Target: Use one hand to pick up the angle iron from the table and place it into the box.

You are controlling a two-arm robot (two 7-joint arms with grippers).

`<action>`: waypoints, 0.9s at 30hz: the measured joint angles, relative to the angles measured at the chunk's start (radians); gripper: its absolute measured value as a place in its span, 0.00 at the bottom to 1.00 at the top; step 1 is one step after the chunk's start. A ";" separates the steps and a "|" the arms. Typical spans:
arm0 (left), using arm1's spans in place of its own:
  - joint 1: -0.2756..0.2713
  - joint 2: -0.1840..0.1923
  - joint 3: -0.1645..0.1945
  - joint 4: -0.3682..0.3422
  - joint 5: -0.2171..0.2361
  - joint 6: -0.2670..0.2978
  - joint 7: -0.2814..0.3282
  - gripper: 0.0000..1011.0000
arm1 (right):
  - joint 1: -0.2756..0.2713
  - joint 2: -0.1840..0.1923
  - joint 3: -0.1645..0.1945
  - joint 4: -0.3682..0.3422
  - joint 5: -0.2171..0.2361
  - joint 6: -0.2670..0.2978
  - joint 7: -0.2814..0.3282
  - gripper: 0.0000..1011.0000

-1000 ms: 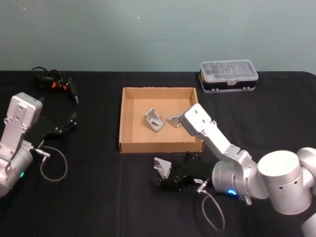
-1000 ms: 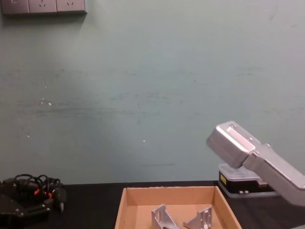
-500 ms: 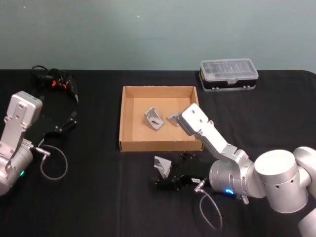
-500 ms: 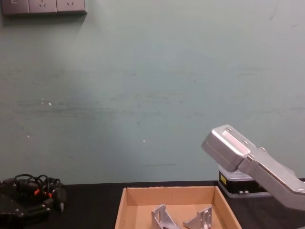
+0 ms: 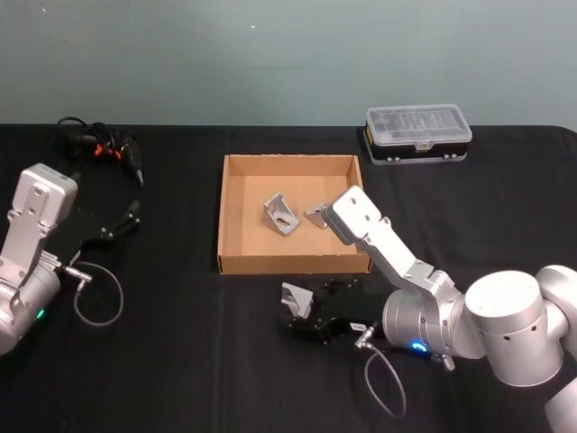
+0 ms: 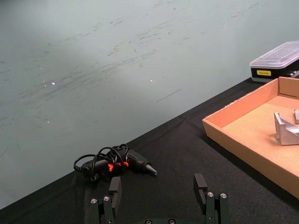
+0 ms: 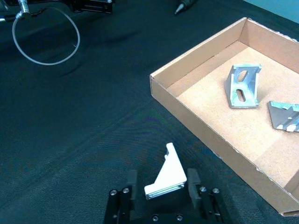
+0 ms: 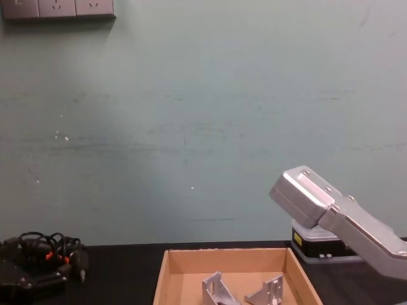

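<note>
1. While the box point(image 5: 221, 216) holds two angle irons point(image 5: 280, 215), a third angle iron point(image 5: 297, 299) sits on the table point(image 5: 180, 361) just near of it.
2. Right gripper point(image 7: 162, 177) has its fingers apart, straddling that one; left gripper point(image 6: 158, 183) idles far left, fingers apart too.

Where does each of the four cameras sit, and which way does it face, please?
Head: high up, looking forward and down at the table, the box, the left gripper and the right gripper.
Chest: lower, facing the wall; the right arm crosses its right side.
Left wrist: on the left arm, looking over its open fingers toward the cables.
Right wrist: on the right arm, looking down at the angle iron between its open fingers.
Shared: all four show the box.
</note>
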 joint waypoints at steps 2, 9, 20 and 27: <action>0.000 0.000 0.000 0.000 0.000 0.000 0.000 1.00 | 0.000 0.000 0.000 0.000 0.000 0.000 0.000 0.63; 0.000 0.000 0.000 0.000 0.000 0.000 0.000 1.00 | 0.000 0.000 0.000 -0.001 0.000 0.000 0.000 0.50; 0.000 0.000 0.000 0.000 0.000 0.000 0.000 1.00 | -0.005 0.004 -0.001 -0.008 0.000 -0.009 -0.002 0.50; 0.000 0.000 0.000 0.000 0.000 0.000 0.000 1.00 | -0.016 0.010 0.005 -0.037 0.002 -0.025 -0.008 0.50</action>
